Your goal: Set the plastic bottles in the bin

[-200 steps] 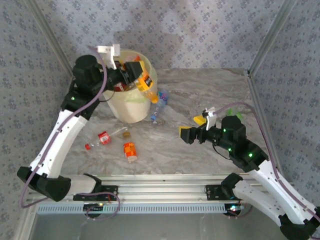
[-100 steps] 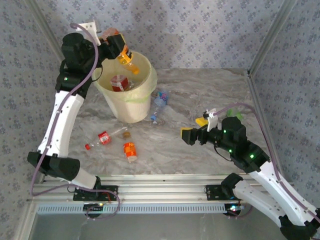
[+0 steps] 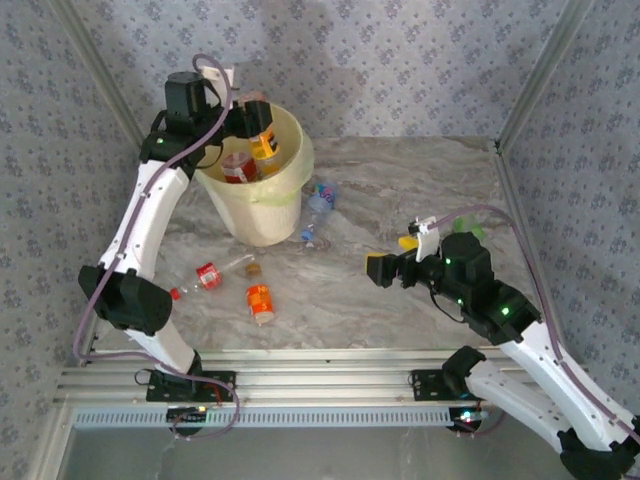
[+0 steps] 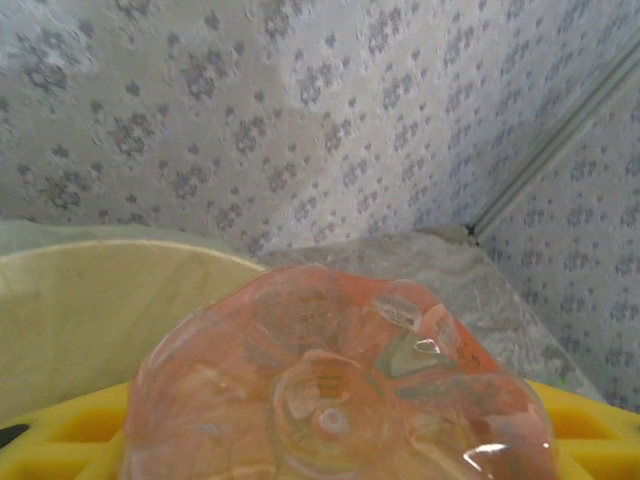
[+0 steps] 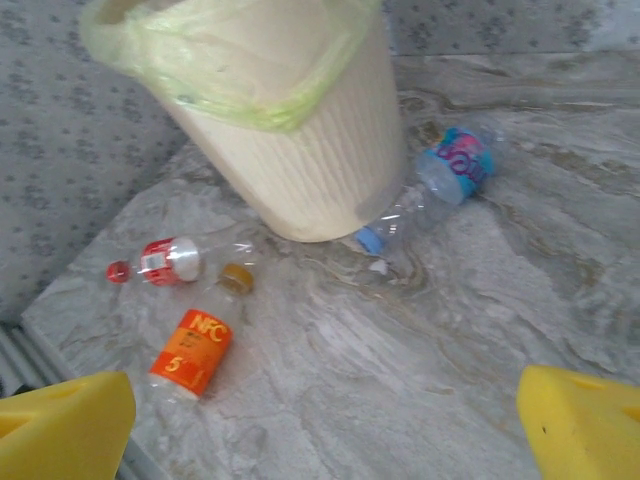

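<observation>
My left gripper (image 3: 252, 118) hangs over the cream-white bin (image 3: 262, 215), shut on an orange-labelled plastic bottle (image 3: 264, 142) that points down into the opening. In the left wrist view the bottle's clear orange base (image 4: 335, 390) sits between my yellow fingers (image 4: 55, 445), with the bin's rim (image 4: 110, 255) behind it. A red-labelled bottle (image 3: 238, 168) lies inside the bin. My right gripper (image 3: 392, 255) hovers open over the table's middle right, nothing between its fingers (image 5: 60, 425).
Three bottles lie on the marble table: an orange-labelled one (image 3: 259, 300) (image 5: 190, 350), a red-labelled one (image 3: 205, 277) (image 5: 165, 260) and a blue-labelled one (image 3: 320, 200) (image 5: 440, 185) against the bin's foot (image 5: 300, 150). Something green (image 3: 468, 225) lies behind my right arm.
My left arm swung the orange bottle from the bin's right rim up behind the bin, then down over the opening. The right arm has barely moved.
</observation>
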Controlling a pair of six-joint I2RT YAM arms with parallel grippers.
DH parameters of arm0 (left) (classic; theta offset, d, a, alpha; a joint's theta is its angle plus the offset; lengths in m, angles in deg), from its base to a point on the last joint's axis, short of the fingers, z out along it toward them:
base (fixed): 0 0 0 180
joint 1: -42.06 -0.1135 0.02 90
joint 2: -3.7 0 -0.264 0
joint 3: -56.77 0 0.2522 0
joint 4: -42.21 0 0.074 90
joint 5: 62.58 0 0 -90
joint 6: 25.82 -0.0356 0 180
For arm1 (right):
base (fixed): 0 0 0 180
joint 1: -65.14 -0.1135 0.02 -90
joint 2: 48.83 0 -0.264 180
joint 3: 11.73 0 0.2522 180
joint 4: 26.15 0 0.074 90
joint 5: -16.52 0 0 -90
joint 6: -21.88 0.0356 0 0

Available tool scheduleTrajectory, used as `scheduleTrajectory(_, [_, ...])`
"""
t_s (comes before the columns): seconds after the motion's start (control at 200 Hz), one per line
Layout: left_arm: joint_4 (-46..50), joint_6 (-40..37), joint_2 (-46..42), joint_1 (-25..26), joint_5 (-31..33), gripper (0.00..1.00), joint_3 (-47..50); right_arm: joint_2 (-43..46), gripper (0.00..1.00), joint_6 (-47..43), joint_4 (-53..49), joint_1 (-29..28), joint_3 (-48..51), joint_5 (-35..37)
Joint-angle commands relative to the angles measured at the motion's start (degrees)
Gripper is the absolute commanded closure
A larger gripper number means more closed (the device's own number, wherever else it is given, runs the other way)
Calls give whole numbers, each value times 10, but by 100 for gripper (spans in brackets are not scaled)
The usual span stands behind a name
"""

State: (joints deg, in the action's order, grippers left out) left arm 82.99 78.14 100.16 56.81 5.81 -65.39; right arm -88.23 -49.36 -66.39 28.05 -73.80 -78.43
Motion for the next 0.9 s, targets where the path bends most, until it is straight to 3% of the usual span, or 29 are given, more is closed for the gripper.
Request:
scheduleTrajectory(0.0, [50,-37,10,14,-20,38,-7,-13,1,18,-49,3,-21,83])
scheduleTrajectory(0.665, [23,-52,-7,55,43,33,120,-25,1,37,-106,6,-15,112])
scheduleTrajectory(0.894, [25,-37,-15,56,49,23,125,-30,1,33,-118,11,-19,116])
